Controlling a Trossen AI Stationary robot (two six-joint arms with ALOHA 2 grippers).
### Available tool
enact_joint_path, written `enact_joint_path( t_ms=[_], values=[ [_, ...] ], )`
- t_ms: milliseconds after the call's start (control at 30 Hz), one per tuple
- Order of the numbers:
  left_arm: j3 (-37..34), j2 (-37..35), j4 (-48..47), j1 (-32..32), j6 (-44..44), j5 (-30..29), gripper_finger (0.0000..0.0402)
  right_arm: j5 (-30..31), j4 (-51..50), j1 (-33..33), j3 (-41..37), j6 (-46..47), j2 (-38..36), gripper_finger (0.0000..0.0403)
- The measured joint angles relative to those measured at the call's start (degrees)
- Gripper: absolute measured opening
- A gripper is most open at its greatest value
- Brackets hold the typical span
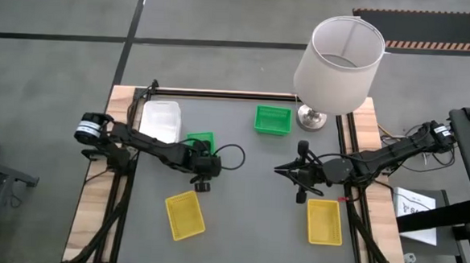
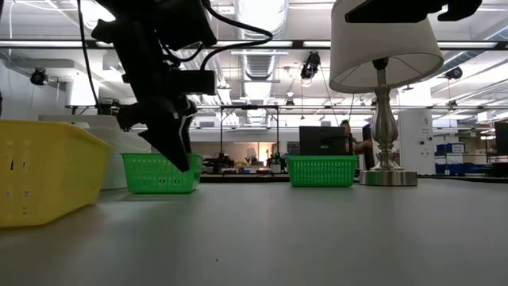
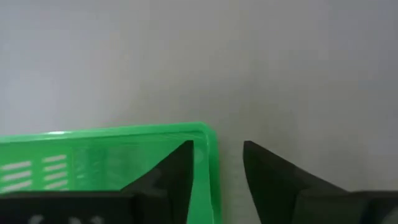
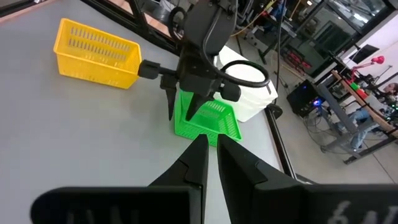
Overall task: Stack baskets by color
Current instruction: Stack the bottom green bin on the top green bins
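Observation:
A green basket point(image 1: 202, 138) point(image 3: 93, 155) point(image 4: 214, 121) rests flat on the grey table beside a white basket point(image 1: 161, 120). My left gripper point(image 3: 217, 144) point(image 1: 202, 180) point(image 2: 181, 159) slants down over it, open. One finger is inside the basket and one outside, astride a wall point(image 3: 211, 162) near a corner. A second green basket point(image 1: 273, 121) sits at the far middle. Two yellow baskets point(image 1: 185, 215) point(image 1: 324, 221) lie near the front. My right gripper point(image 4: 211, 149) point(image 1: 285, 173) hovers shut and bare right of centre. My left gripper stands astride the green basket's wall point(image 3: 211, 162), near its corner, coming from above at a slant. The outer finger point(image 3: 267, 174) is clear of the wall. Whether the inner finger point(image 3: 180, 165) touches it I cannot tell. The basket's bottom rests on the table.
A lamp with a large white shade point(image 1: 338, 64) stands at the far right on a metal base point(image 1: 311, 117). Free grey table lies between the two arms and between the yellow baskets. Wooden borders and black rails run along both sides.

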Motion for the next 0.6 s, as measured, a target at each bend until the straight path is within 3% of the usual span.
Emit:
enact_joint_path(
  t_ms=[133, 267, 433, 600],
  values=[
    [-0.02, -0.02, 0.23, -0.42, 4.66, 0.57, 0.0068, -0.04, -0.02, 0.0, 0.0, 2.59, 0.0, 0.0028],
    [0.34, -0.49, 0.9, -1.61, 11.91, 4.87, 0.0009, -1.52, -0.42, 0.0, 0.0, 9.5, 0.0, 0.0037],
    [1.56, -0.49, 2.34, -3.64, 22.45, 8.44, 0.0008, -6.73, -2.18, 0.07, 0.0, 19.19, 1.58, 0.007],
    [1.48, -0.49, 11.0, -5.97, 32.25, 12.39, 0.0002, -8.33, -0.67, 0.04, 0.02, 24.46, 6.66, 0.0117]
  ],
)
